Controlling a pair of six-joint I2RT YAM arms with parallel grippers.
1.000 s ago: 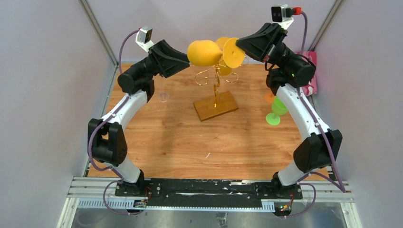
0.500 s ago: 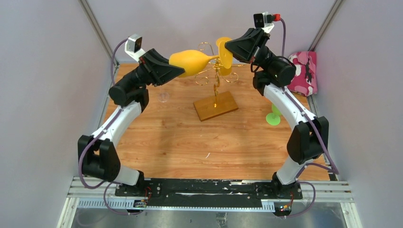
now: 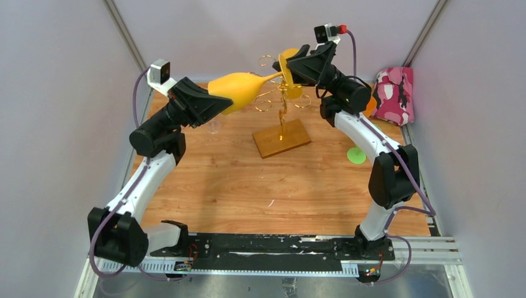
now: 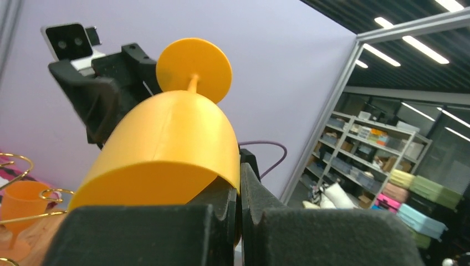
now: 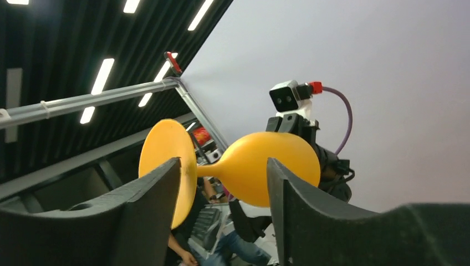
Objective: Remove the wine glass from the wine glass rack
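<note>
Left gripper (image 4: pixel 238 191) pinches the glass (image 3: pixel 240 88) by its rim; right gripper (image 5: pixel 223 169), at the glass's 2 o'clock, stands spread astride the foot's edge.

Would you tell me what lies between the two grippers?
An orange-yellow plastic wine glass, bowl at the left gripper, foot at the right gripper; top view.

Lavender walls (image 3: pixel 56 124), wooden tabletop (image 3: pixel 248 186), shelving (image 4: pixel 382 160), ceiling striplights (image 5: pixel 100 83).
</note>
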